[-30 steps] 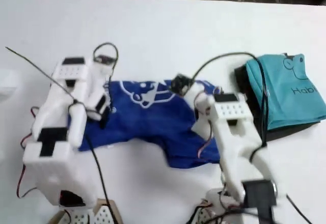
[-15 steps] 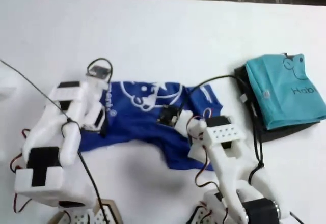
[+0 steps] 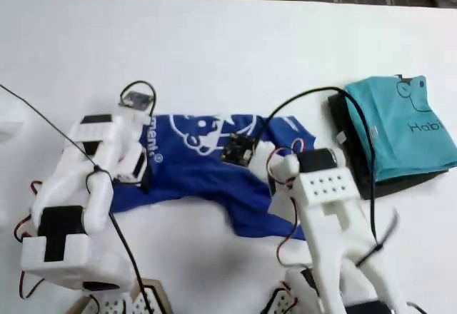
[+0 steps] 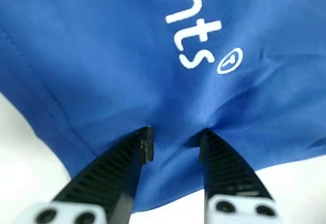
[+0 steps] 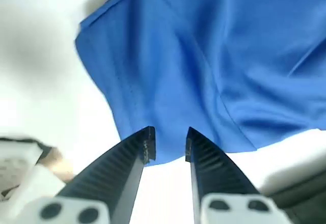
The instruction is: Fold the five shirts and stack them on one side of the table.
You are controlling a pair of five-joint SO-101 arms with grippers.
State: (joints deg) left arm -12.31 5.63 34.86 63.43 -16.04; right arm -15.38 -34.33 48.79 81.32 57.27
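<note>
A blue shirt [image 3: 207,164] with white print lies crumpled and spread across the middle of the table. My left gripper [image 4: 174,145] is open, its fingertips down on the shirt's left end [image 3: 143,175], with cloth puckered between them. Over the shirt's right end [image 3: 275,185], my right gripper [image 5: 168,143] hangs open just above the hem, its fingers a narrow gap apart and holding nothing. A folded teal shirt [image 3: 400,125] rests on a folded dark shirt [image 3: 346,132] at the right side of the table.
The white table [image 3: 228,50] has free room along the far side and at the front centre. Loose cables [image 3: 314,93] run from both arms over the shirt. The arm bases [image 3: 128,300] stand at the near edge.
The left arm drew back toward the near-left and then held still. The right arm swung left over the shirt, then shifted back to the right. The shirt has barely moved.
</note>
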